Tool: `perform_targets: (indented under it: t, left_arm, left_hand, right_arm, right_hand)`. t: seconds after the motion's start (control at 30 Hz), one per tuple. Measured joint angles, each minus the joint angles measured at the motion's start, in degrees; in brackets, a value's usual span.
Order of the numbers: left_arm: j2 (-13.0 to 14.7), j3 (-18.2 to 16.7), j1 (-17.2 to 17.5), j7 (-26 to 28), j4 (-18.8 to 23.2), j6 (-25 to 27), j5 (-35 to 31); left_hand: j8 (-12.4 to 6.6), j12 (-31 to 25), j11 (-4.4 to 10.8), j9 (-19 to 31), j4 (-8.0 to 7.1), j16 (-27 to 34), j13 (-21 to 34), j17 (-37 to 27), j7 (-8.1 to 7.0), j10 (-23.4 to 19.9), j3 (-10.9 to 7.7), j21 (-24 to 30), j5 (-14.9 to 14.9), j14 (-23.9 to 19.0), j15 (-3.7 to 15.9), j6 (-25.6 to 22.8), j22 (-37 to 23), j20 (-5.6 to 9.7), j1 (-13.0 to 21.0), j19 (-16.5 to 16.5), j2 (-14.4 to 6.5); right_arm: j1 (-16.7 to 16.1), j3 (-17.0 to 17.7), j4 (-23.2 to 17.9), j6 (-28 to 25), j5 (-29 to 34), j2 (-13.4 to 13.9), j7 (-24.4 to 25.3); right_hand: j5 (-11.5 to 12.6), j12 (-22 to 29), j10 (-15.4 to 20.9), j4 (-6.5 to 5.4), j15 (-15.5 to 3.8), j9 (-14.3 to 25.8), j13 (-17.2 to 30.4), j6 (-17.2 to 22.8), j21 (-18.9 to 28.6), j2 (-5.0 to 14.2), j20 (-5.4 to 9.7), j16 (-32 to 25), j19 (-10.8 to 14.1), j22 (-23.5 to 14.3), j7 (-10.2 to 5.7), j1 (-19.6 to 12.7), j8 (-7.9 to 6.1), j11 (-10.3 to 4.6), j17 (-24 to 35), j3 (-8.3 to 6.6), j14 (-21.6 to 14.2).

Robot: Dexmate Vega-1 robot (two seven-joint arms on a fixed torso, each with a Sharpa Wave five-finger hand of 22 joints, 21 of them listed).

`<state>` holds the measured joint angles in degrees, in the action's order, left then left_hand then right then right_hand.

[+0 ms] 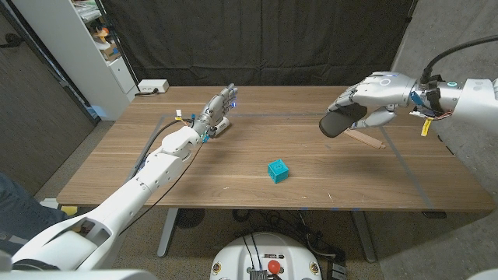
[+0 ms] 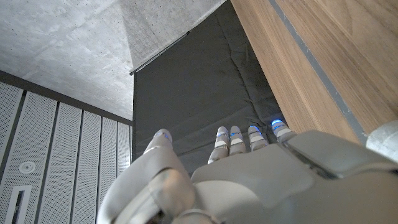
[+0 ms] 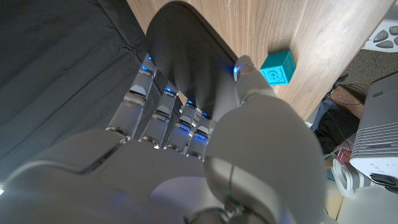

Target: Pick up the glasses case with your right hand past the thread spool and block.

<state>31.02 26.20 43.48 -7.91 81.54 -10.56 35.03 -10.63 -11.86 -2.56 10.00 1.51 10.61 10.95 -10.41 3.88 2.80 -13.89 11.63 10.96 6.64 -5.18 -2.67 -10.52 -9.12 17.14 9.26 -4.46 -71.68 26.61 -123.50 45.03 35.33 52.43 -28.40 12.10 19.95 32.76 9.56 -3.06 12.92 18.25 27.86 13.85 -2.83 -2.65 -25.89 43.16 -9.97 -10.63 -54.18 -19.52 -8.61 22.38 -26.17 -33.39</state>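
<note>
Already the right hand [image 1: 364, 99] is gripping the dark glasses case [image 1: 338, 122] above the desk [image 1: 233, 179], well beyond the teal block [image 1: 278, 170]; a loosening grip risks dropping it.

The teal block [image 1: 278, 170] is sitting alone mid-desk [image 1: 233, 187], with bare wood lying open all around it. A wooden stick [image 1: 364, 139] is lying under the raised right hand [image 1: 366, 101]. The left hand [image 1: 218, 109] is occupying the far left side.

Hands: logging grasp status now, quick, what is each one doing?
Left hand: open, holding nothing.
Right hand: holding the glasses case above the table.
</note>
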Motion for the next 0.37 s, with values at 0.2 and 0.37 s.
perform_targets:
  t: [0.2,0.37]
  left_arm:
    - [0.33,-0.18,0.26,-0.2,0.4,-0.04,0.07]
    - [0.5,-0.2,0.3,-0.42,0.58,-0.04,0.07]
  left_hand:
    - [0.0,0.0,0.0,0.0,0.0,0.0,0.0,0.0,0.0,0.0,0.0,0.0,0.0,0.0,0.0,0.0,0.0,0.0,0.0,0.0,0.0]
    - [0.0,0.0,0.0,0.0,0.0,0.0,0.0,0.0,0.0,0.0,0.0,0.0,0.0,0.0,0.0,0.0,0.0,0.0,0.0,0.0,0.0]
  right_arm:
    - [0.12,0.67,-0.88,-0.61,-0.53,-1.14,-1.26]
    - [-0.13,1.06,-1.38,-0.88,-0.63,-1.95,-1.92]
  right_hand:
    - [-0.01,-0.24,0.62,0.0,0.08,-0.02,-0.03,0.01,0.0,0.0,0.0,0.06,0.0,-0.01,0.01,0.0,0.02,0.01,0.09,0.0,-0.33]
    - [0.06,-0.22,0.62,0.0,-0.02,-0.03,-0.02,0.22,0.0,0.0,0.0,0.19,0.0,-0.06,0.22,0.0,0.06,0.0,-0.07,0.0,-0.43]
